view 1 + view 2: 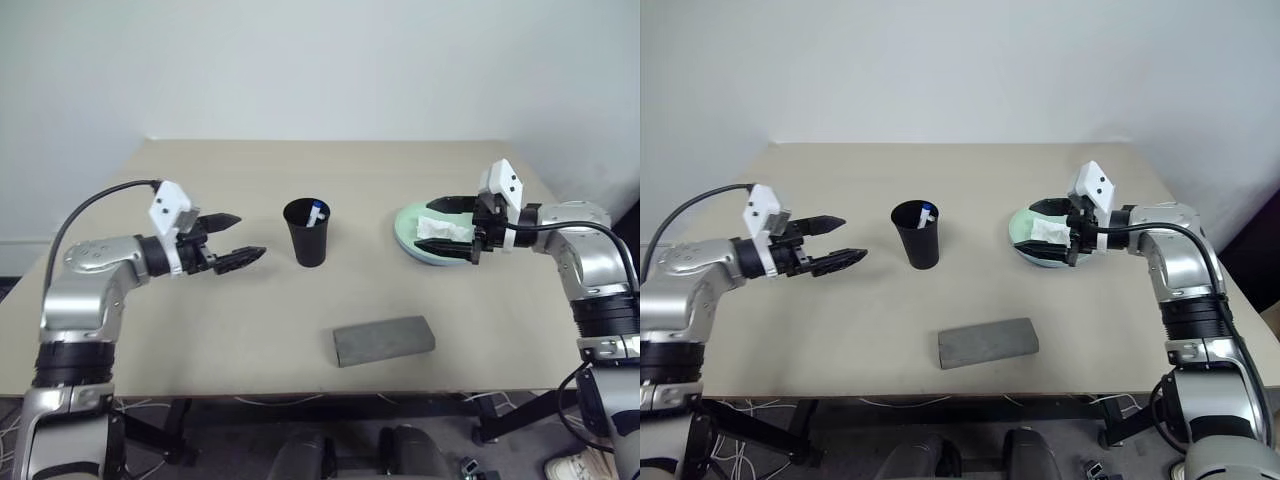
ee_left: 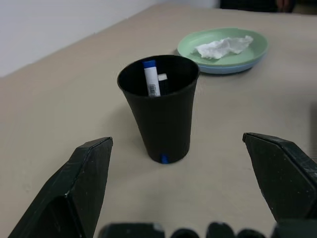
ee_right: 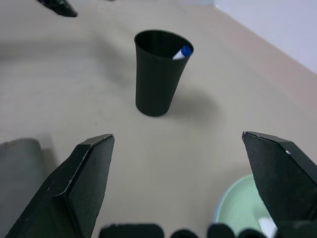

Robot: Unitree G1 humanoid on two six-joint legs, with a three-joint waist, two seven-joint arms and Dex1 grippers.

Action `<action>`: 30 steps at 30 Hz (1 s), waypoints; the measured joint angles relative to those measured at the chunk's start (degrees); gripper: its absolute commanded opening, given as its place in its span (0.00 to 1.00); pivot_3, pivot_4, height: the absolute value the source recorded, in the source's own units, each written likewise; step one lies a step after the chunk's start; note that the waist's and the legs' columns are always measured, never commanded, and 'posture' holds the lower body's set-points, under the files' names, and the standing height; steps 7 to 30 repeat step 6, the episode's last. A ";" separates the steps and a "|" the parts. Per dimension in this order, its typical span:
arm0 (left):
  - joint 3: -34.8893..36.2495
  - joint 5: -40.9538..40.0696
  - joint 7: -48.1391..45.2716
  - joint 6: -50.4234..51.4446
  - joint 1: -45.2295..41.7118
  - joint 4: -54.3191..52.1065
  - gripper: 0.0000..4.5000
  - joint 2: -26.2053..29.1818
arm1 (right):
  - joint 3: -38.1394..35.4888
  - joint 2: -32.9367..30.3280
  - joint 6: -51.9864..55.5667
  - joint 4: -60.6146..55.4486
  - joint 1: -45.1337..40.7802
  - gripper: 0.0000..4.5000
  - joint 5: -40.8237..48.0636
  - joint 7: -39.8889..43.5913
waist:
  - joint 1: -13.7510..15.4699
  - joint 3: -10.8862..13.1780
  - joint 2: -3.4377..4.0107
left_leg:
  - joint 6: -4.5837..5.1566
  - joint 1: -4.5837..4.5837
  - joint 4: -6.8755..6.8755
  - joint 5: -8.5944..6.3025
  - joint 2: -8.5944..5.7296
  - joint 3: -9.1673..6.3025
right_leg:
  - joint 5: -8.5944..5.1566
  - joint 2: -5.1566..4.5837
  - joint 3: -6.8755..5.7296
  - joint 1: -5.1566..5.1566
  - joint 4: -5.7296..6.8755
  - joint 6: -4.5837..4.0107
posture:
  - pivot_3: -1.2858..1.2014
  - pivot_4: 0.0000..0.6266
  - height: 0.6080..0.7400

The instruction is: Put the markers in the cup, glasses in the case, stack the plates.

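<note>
The black cup (image 1: 306, 232) stands upright mid-table with both markers (image 2: 151, 79) inside, the blue-capped one leaning at the rim. My left gripper (image 1: 248, 236) is open and empty, a short way left of the cup and pointing at it. The mint green plate (image 1: 403, 222) lies stacked on the light blue plate (image 2: 223, 69) at the right, with a crumpled white tissue (image 1: 443, 229) on top. My right gripper (image 1: 432, 226) hangs open over these plates, one finger on each side of the tissue. The grey case (image 1: 384, 340) lies shut near the front edge. The glasses are out of view.
The beige table (image 1: 200, 330) has bare room between the cup and the case and along its left half. A white wall runs behind the far edge. Cables hang under the front edge.
</note>
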 measured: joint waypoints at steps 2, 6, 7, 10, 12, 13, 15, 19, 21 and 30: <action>1.76 -0.26 1.67 1.29 2.24 -0.69 1.00 0.08 | 0.76 1.58 0.28 -0.03 0.02 1.00 0.03 -0.16 | -0.01 0.00 0.01 | -0.03 0.03 -0.07 0.01 0.00 0.00 | 0.00 0.03 -0.04 -0.05 0.04 0.00 | 0.52 0.00 0.99; 3.00 -1.35 3.68 3.56 5.10 -3.44 1.00 0.06 | 2.23 2.97 1.15 -0.09 -0.21 1.00 0.06 -0.05 | 0.20 0.00 0.01 | -0.15 0.00 -0.20 0.08 0.00 -0.02 | 0.13 0.03 -0.20 -0.11 0.02 -0.24 | 0.52 0.00 0.99; 3.00 -1.35 3.68 3.56 5.10 -3.44 1.00 0.06 | 2.23 2.97 1.15 -0.09 -0.21 1.00 0.06 -0.05 | 0.20 0.00 0.01 | -0.15 0.00 -0.20 0.08 0.00 -0.02 | 0.13 0.03 -0.20 -0.11 0.02 -0.24 | 0.52 0.00 0.99; 3.00 -1.35 3.68 3.56 5.10 -3.44 1.00 0.06 | 2.23 2.97 1.15 -0.09 -0.21 1.00 0.06 -0.05 | 0.20 0.00 0.01 | -0.15 0.00 -0.20 0.08 0.00 -0.02 | 0.13 0.03 -0.20 -0.11 0.02 -0.24 | 0.52 0.00 0.99; 3.00 -1.35 3.68 3.56 5.10 -3.44 1.00 0.06 | 2.23 2.97 1.15 -0.09 -0.21 1.00 0.06 -0.05 | 0.20 0.00 0.01 | -0.15 0.00 -0.20 0.08 0.00 -0.02 | 0.13 0.03 -0.20 -0.11 0.02 -0.24 | 0.52 0.00 0.99; 3.00 -1.35 3.68 3.56 5.10 -3.44 1.00 0.06 | 2.23 2.97 1.15 -0.09 -0.21 1.00 0.06 -0.05 | 0.20 0.00 0.01 | -0.15 0.00 -0.20 0.08 0.00 -0.02 | 0.13 0.03 -0.20 -0.11 0.02 -0.24 | 0.52 0.00 0.99; 3.00 -1.35 3.68 3.56 5.10 -3.44 1.00 0.06 | 2.23 2.97 1.15 -0.09 -0.21 1.00 0.06 -0.05 | 0.20 0.00 0.01 | -0.15 0.00 -0.20 0.08 0.00 -0.02 | 0.13 0.03 -0.20 -0.11 0.02 -0.24 | 0.52 0.00 0.99; 3.00 -1.35 3.68 3.56 5.10 -3.44 1.00 0.06 | 2.23 2.97 1.15 -0.09 -0.21 1.00 0.06 -0.05 | 0.20 0.00 0.01 | -0.15 0.00 -0.20 0.08 0.00 -0.02 | 0.13 0.03 -0.20 -0.11 0.02 -0.24 | 0.52 0.00 0.99; 3.00 -1.35 3.68 3.56 5.10 -3.44 1.00 0.06 | 2.23 2.97 1.15 -0.09 -0.21 1.00 0.06 -0.05 | 0.20 0.00 0.01 | -0.15 0.00 -0.20 0.08 0.00 -0.02 | 0.13 0.03 -0.20 -0.11 0.02 -0.24 | 0.52 0.00 0.99; 3.00 -1.35 3.68 3.56 5.10 -3.44 1.00 0.06 | 2.23 2.97 1.15 -0.09 -0.21 1.00 0.06 -0.05 | 0.20 0.00 0.01 | -0.15 0.00 -0.20 0.08 0.00 -0.02 | 0.13 0.03 -0.20 -0.11 0.02 -0.24 | 0.52 0.00 0.99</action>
